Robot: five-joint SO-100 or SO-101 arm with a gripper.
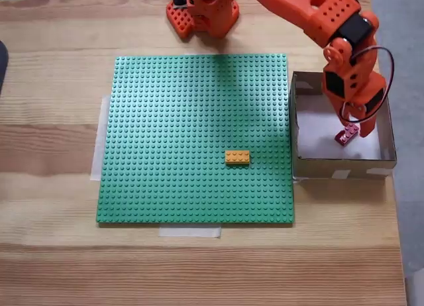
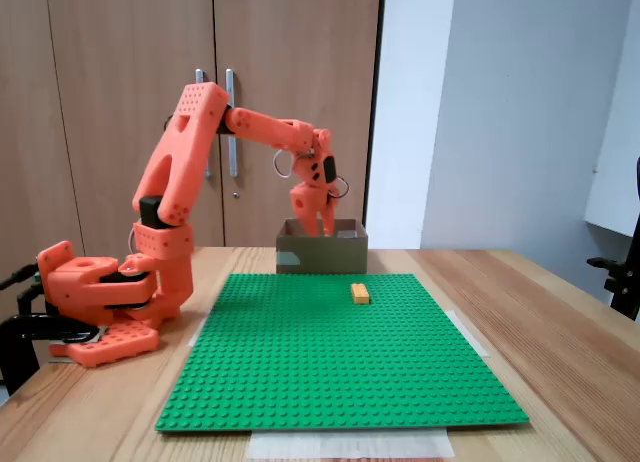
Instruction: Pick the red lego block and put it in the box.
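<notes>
Tool [image 1: 350, 130] clamped on the red lego block [image 1: 346, 136], inside the box [image 1: 341, 165].

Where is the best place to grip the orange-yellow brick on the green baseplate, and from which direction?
Probably grip the orange-yellow brick across its two long sides, coming straight down. It lies flat on the green baseplate with free space all around, and the narrow width should fit between the end effector fingers.

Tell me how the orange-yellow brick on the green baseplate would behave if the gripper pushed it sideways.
The orange-yellow brick looks like rigid moulded plastic, so it probably would not flex. It sits flat and low on the studded green baseplate, so it is unlikely to roll or tip. If it is pressed onto the studs, a sideways push may not slide it.
</notes>
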